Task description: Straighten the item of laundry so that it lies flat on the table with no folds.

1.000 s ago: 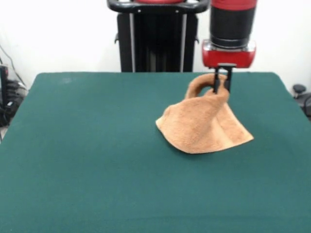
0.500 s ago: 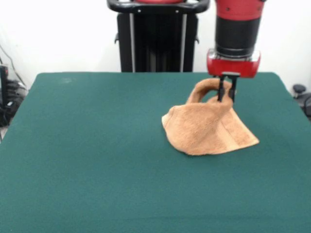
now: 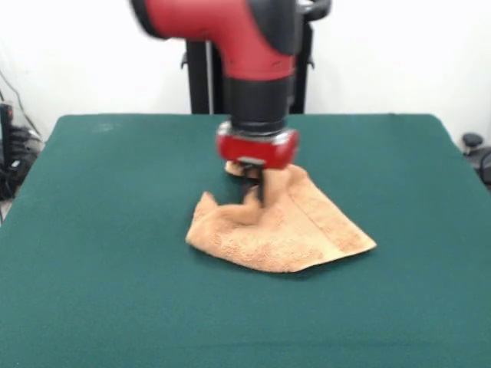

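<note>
Light: even, bright and diffuse; no single source can be made out.
Shadows: a thin, soft shadow is cast under the lower edge of the towel [image 3: 280,230] on the table [image 3: 115,268].
Glare: the white wall in the upper frame is nearly washed out.
Blur: the arm [image 3: 230,31] at upper centre is smeared by motion.

Around me the table [image 3: 115,230] lies open on every side, wide green felt to left, right and front, and the only thing in my way is the rumpled towel [image 3: 280,230] heaped under my gripper [image 3: 255,188] near the middle.
</note>
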